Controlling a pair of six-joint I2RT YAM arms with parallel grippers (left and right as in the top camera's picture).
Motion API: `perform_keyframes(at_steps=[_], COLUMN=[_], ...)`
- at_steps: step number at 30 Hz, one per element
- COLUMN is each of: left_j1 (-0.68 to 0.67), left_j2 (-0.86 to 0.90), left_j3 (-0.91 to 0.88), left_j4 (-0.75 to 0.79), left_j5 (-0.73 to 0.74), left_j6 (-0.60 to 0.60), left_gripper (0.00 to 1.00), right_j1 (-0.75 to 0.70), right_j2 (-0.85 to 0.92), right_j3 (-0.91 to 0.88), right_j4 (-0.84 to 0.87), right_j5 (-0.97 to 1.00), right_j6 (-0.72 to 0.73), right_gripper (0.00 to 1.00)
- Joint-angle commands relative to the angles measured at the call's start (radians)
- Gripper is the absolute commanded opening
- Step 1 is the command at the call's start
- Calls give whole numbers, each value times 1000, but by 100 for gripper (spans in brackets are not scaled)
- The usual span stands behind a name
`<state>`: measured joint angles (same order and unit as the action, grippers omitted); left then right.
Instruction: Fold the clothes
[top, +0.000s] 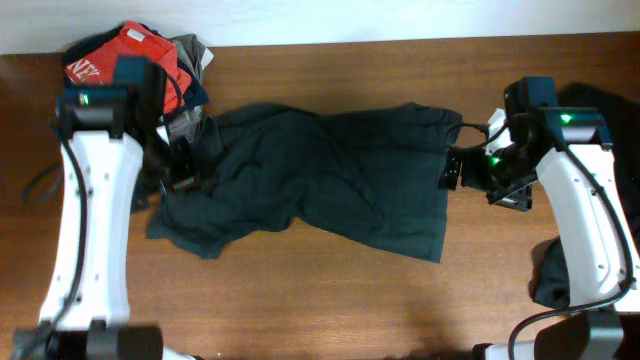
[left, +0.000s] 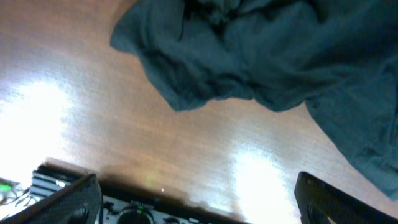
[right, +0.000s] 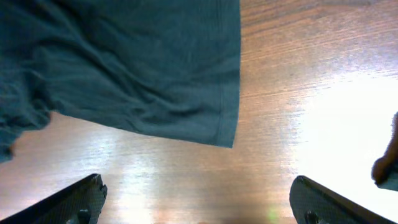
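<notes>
Overhead straight down; wrist views close, sharing shirt.

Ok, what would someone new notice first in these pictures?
A crumpled dark teal shirt sprawls across the middle of the wooden table. A pile of clothes topped by a bright red garment sits at the overhead view's top-left corner. The left gripper and right gripper sit at the shirt's two ends, both open and empty.

My left gripper hovers at nine o'clock, my right gripper at three, both jaws spread wide.
</notes>
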<state>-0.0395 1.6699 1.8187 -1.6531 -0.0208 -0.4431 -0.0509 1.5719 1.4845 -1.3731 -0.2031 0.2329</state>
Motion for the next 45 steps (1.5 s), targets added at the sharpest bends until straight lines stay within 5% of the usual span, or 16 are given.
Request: perform_keyframes(at_steps=[1,7,14,29,45], left_j1=[-30,-30,-6,174,185], left_j2=[-209,-425,-393,-53,68], left_j3=[-156,-459,-690,-720,-790], left_j4=[87,277,380,521,603], left_j5=[-27,37,36,60,50], left_j6=[-104,-161,-237,-306,-450], left_gripper=[99,99,99,99,99], right_j1=[19,19,19,18,18], right_j2=[-6,-5,-5,-5,-5], right_j3=[-5,-6,-76,-380,-400], right_j4=[-3,4,43,324,330], right_j5=[58,55,54,-32,-28], right_j6=[11,11,11,83,98], right_gripper=[99,99,98,99,99])
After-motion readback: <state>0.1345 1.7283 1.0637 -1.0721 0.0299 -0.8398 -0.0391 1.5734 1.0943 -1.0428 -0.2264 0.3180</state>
